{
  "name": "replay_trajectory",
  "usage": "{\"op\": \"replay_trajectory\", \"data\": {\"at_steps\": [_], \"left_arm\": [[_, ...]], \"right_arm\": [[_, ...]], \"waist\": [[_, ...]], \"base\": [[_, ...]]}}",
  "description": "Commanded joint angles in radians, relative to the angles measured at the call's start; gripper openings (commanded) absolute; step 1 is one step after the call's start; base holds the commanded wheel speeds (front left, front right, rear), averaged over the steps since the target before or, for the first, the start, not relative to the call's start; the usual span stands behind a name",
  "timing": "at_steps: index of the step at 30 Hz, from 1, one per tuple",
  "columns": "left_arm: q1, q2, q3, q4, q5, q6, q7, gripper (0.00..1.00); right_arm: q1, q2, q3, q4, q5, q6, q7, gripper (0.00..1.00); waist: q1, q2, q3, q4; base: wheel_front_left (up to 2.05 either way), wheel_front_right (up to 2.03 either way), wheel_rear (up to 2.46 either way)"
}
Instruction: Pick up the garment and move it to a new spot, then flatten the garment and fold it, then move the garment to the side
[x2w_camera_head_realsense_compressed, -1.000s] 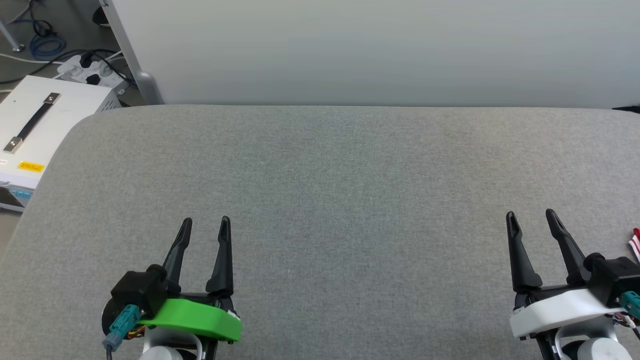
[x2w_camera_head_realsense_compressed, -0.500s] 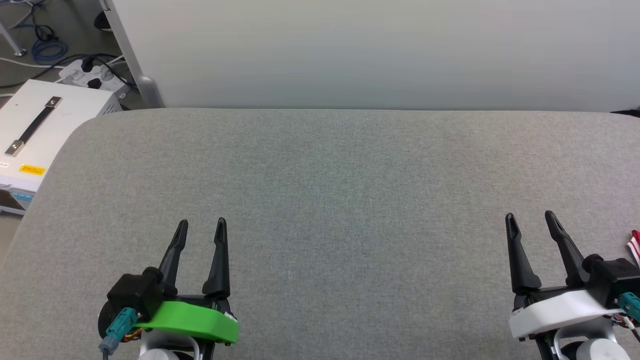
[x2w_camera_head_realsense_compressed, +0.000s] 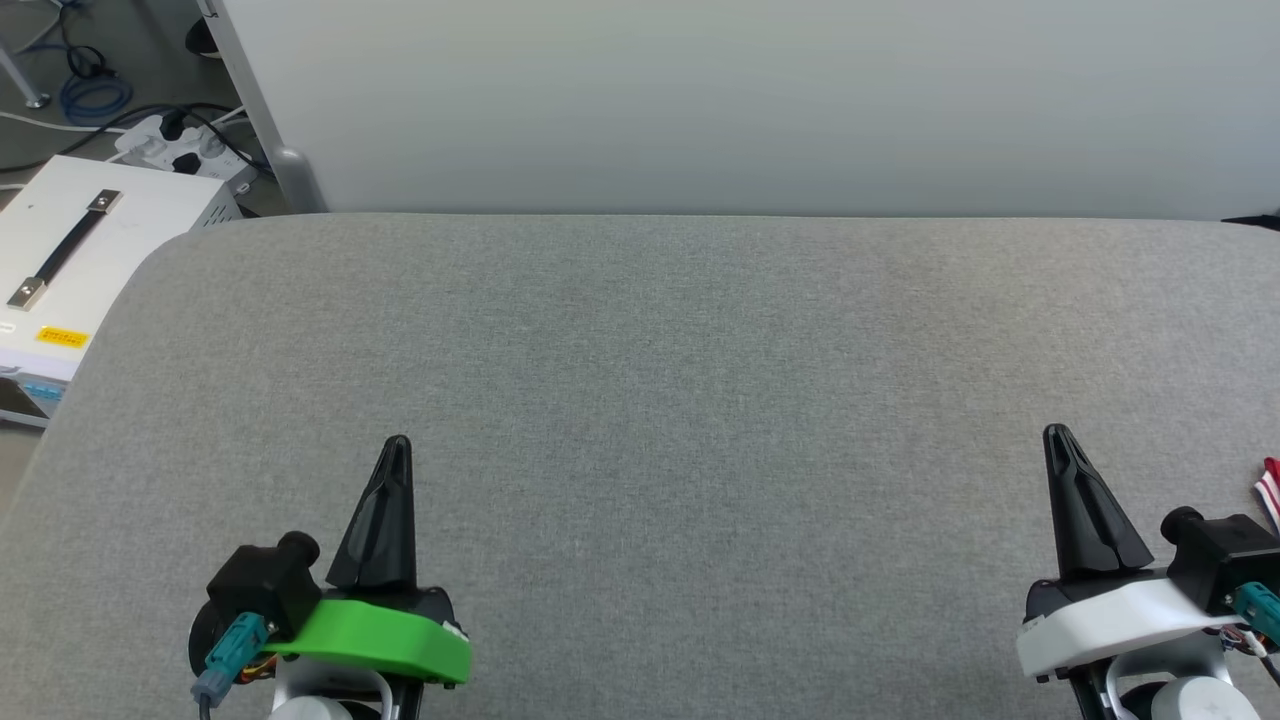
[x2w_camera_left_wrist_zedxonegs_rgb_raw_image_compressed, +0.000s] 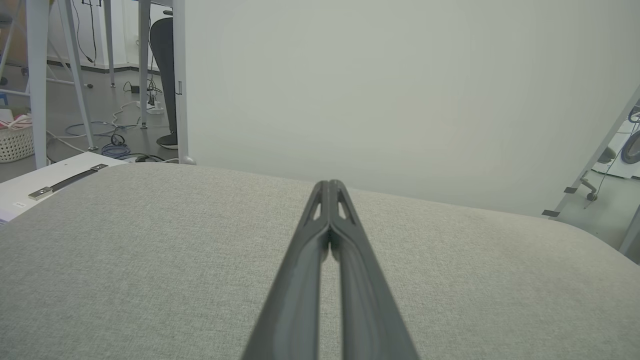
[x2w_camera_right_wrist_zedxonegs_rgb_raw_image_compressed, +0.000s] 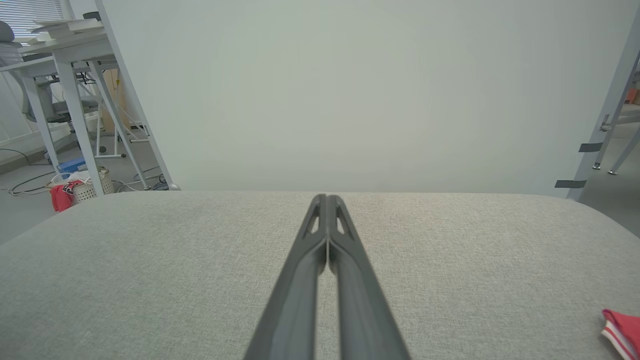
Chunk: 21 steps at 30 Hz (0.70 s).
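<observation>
A grey fabric worktop (x2w_camera_head_realsense_compressed: 640, 400) lies under the left pincer (x2w_camera_head_realsense_compressed: 396, 443); ahead of it stands a pale panel (x2w_camera_head_realsense_compressed: 700, 100); out to its left, a white box (x2w_camera_head_realsense_compressed: 140, 225) with black strap (x2w_camera_head_realsense_compressed: 65, 245), and floor cables (x2w_camera_head_realsense_compressed: 95, 95)

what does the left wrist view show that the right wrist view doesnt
Left wrist view: the shut left hand, plus a white box with a black strap handle beside the table's corner. Right wrist view: the shut right hand, plus a corner of the red garment with red-white stripe trim at the lower right. Both: the grey fabric-covered table and a pale flat panel behind it.
</observation>
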Motion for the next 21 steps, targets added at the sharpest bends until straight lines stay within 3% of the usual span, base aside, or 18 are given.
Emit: {"op": "replay_trajectory", "data": {"at_steps": [1, 21], "left_arm": [[0.0, 0.0, 0.002, -0.003, 0.016, 0.006, 0.007, 0.0], [0.0, -0.002, 0.006, -0.012, 0.06, 0.026, 0.048, 0.0]], "right_arm": [[-0.001, 0.003, 0.0, -0.001, -0.011, 0.0, 0.004, 0.0], [-0.003, 0.011, -0.001, -0.002, -0.045, 0.0, 0.037, 0.0]], "waist": [[0.0001, 0.0, 0.0, -0.001], [0.0001, 0.0, -0.003, -0.007]], "base": [[0.0, 0.0, 0.0], [0.0, 0.0, 0.0]]}}
